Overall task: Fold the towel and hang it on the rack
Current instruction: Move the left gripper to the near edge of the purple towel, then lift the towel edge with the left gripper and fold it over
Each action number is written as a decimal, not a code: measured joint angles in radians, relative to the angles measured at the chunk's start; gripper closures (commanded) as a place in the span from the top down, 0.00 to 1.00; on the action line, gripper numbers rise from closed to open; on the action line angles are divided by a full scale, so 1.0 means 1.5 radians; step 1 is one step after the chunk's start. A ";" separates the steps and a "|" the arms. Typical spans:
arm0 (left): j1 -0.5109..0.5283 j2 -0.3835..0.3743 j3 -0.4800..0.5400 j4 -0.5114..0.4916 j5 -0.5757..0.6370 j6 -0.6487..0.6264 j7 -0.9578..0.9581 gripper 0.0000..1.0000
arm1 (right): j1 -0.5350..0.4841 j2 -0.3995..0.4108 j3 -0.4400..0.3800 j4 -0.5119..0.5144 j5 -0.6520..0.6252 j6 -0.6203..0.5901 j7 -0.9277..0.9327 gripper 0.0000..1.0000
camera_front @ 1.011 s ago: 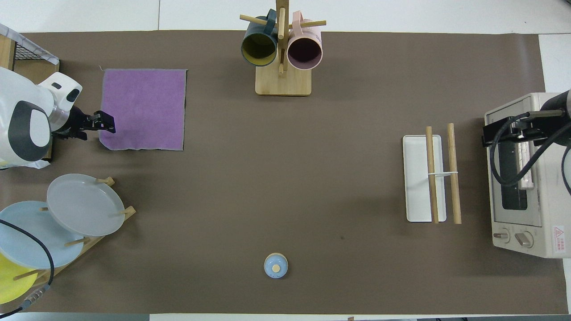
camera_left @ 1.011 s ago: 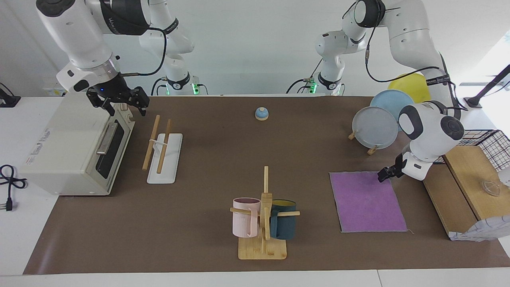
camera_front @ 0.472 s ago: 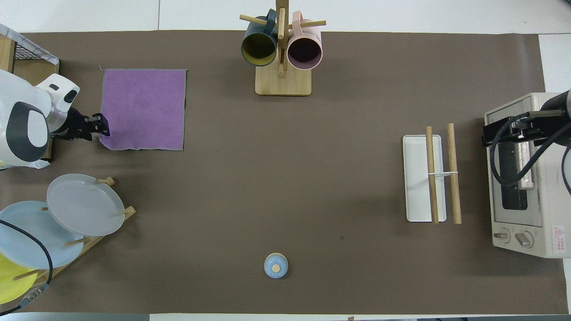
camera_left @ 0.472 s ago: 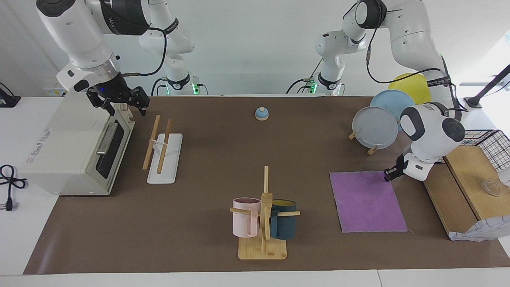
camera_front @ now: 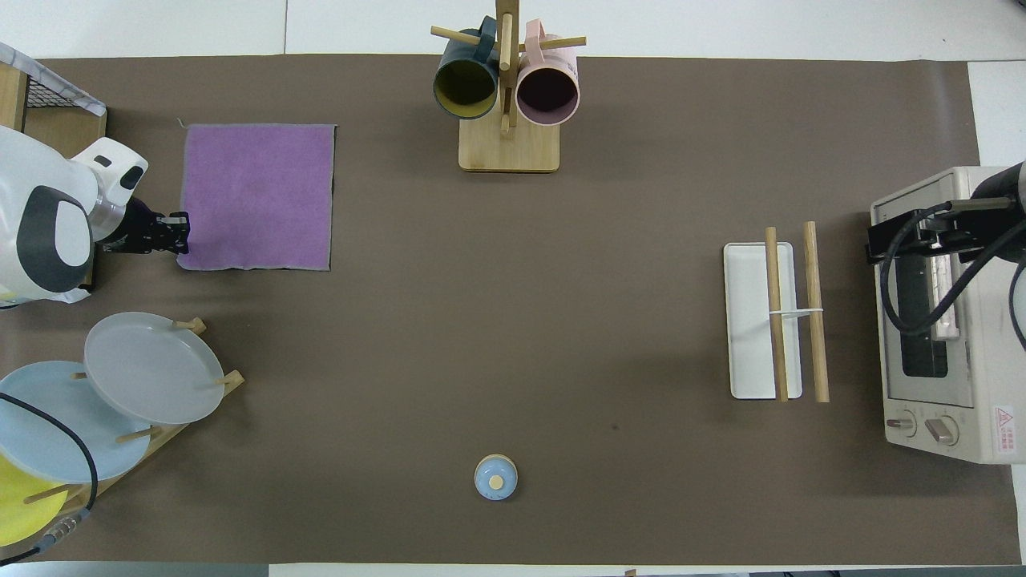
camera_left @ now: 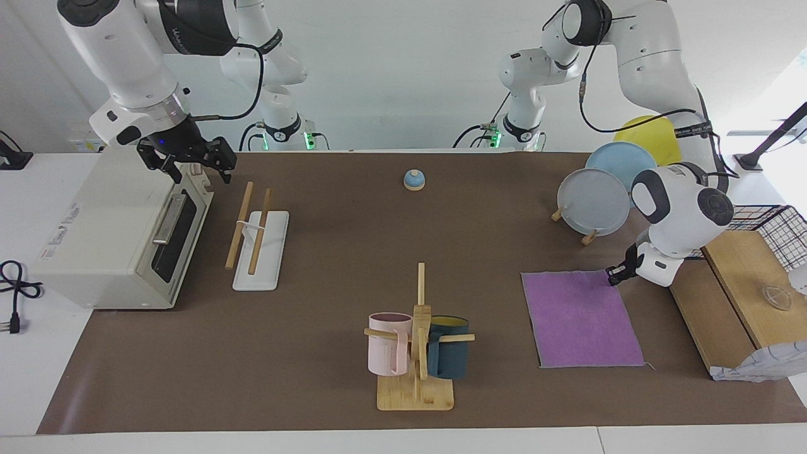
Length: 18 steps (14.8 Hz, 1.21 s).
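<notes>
In the facing view, the towel (camera_left: 580, 318) is seen lying flat and unfolded, purple face up, on the bench (camera_left: 328, 252) in the lower right part of the frame. The left end effector (camera_left: 613, 275) is placed low at the towel's upper right corner; whether its fingers are apart or closed on the cloth cannot be told. The rack (camera_left: 255, 239) is found at the middle left of the frame, just beside the toaster oven (camera_left: 120, 233). The right end effector (camera_left: 187, 161) is held in the air over the oven's upper edge, and its fingers are seen spread apart with nothing between them. The mug stand (camera_left: 416, 353) is seen at the lower middle.

In the overhead view, the towel (camera_front: 256, 196) is found at the upper left of the frame, with the left end effector (camera_front: 171, 232) at its lower left corner. The rack (camera_front: 773, 320) is seen at the middle right, and the right end effector (camera_front: 910, 240) is located over the oven (camera_front: 946, 320) at the right edge. The towel and the rack are well apart.
</notes>
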 measured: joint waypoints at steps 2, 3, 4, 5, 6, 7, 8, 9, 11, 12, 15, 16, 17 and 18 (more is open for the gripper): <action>0.000 -0.001 -0.003 0.006 0.000 -0.001 0.000 0.00 | 0.000 0.000 0.000 0.000 0.000 0.000 0.000 1.00; -0.001 -0.003 -0.004 0.009 0.000 -0.002 0.002 0.00 | 0.000 0.000 0.000 0.000 0.000 0.000 0.000 1.00; -0.001 -0.009 -0.005 0.012 0.000 -0.003 0.010 0.00 | 0.000 0.000 0.000 0.000 0.000 0.000 0.000 1.00; -0.001 -0.017 -0.006 0.015 0.000 -0.004 0.022 0.00 | 0.000 0.000 0.000 0.000 0.000 0.000 0.000 1.00; -0.002 -0.028 -0.008 0.017 0.000 -0.006 0.032 0.00 | 0.000 0.000 0.000 0.000 0.000 0.000 0.000 1.00; -0.004 -0.040 -0.010 0.017 0.000 -0.007 0.040 0.00 | 0.000 0.000 0.000 0.000 0.000 0.000 0.000 1.00; -0.014 -0.054 -0.011 0.017 0.000 -0.008 0.045 0.00 | 0.000 0.000 0.000 0.000 0.000 0.000 0.000 1.00; -0.029 -0.067 -0.012 0.017 0.000 -0.010 0.046 0.00 | 0.000 0.000 0.000 0.000 0.000 0.000 0.000 1.00; -0.073 -0.093 -0.013 0.015 0.000 -0.026 0.045 0.00 | 0.000 0.000 0.000 0.000 0.000 0.000 0.000 1.00; -0.097 -0.104 -0.014 0.008 0.000 -0.032 0.045 0.00 | 0.000 0.000 0.000 0.000 0.000 0.000 0.000 1.00; -0.176 -0.128 -0.014 -0.043 0.015 -0.010 0.002 0.00 | 0.000 0.000 0.000 0.000 0.000 0.000 0.000 1.00; -0.203 -0.135 -0.015 -0.075 0.022 0.023 -0.032 0.00 | 0.000 0.000 0.000 0.000 0.000 0.000 0.000 1.00; -0.227 -0.141 -0.015 -0.112 0.029 0.062 -0.061 0.00 | 0.000 0.000 0.000 0.000 0.000 0.000 0.000 1.00; -0.244 -0.146 -0.015 -0.148 0.034 0.097 -0.079 0.00 | 0.000 0.000 0.000 0.000 0.000 0.000 0.000 1.00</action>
